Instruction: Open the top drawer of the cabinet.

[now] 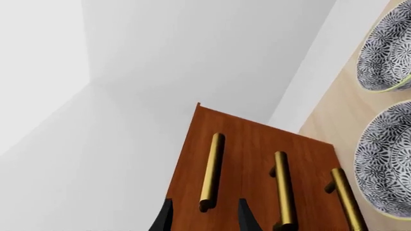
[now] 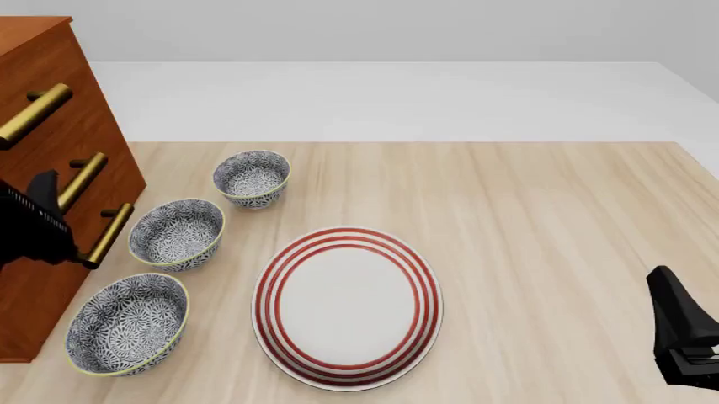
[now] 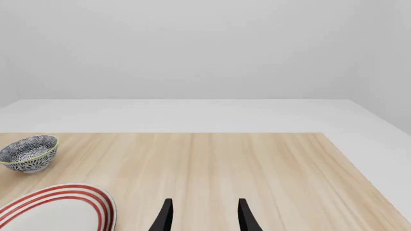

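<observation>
The cabinet [image 2: 45,67] is a tall reddish-brown chest at the table's left edge, and it fills the lower part of the left wrist view as cabinet [image 1: 250,144]. Its top drawer carries the uppermost brass bar handle [image 2: 34,115], the same handle [image 1: 212,171] that lies nearest the cabinet's top edge. All drawer fronts look flush. My left gripper [image 1: 205,219] is open, its two dark fingers a little short of this handle's end and on either side of it. In the front view the left gripper [image 2: 39,198] hangs before the cabinet front. My right gripper [image 3: 205,216] is open and empty at the table's near right.
Two lower brass handles [image 2: 81,181] [image 2: 109,234] sit under the top one. Three patterned bowls [image 2: 252,177] [image 2: 177,231] [image 2: 126,321] line up just right of the cabinet. A red-ringed white plate [image 2: 348,305] lies mid-table. The right gripper [image 2: 674,311] stays by the near right edge.
</observation>
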Available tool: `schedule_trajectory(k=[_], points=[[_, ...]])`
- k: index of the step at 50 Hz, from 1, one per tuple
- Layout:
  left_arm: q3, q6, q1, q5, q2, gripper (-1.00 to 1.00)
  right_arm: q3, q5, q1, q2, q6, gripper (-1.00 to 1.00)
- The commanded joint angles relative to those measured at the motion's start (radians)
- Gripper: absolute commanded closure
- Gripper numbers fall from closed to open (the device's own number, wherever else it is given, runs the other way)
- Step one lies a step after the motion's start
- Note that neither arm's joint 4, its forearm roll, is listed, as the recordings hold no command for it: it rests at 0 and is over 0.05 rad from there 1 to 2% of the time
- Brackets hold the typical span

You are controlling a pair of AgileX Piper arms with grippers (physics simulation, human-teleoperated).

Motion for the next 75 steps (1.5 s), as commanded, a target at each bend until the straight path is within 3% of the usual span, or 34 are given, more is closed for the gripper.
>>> schedule_trajectory(k=[1,10,21,29,31,75], points=[[-0.01,0.005,0.013,-0.003,0.015,-1.0,0.0,0.0,0.0,0.0,0.0,-1.0],[-0.014,0.004,0.028,-0.016,0.038,-1.0,0.0,0.0,0.0,0.0,0.0,-1.0],[-0.094,0.01,0.037,0.071,0.042,-1.0,0.0,0.0,0.0,0.0,0.0,-1.0],[-0.086,0.038,0.046,0.042,0.085,-1.0,0.0,0.0,0.0,0.0,0.0,-1.0],[-0.109,-0.001,0.05,0.074,0.063,-1.0,0.0,0.0,0.0,0.0,0.0,-1.0],[-0.099,0.028,0.069,-0.03,0.214,-1.0,0.0,0.0,0.0,0.0,0.0,-1.0]])
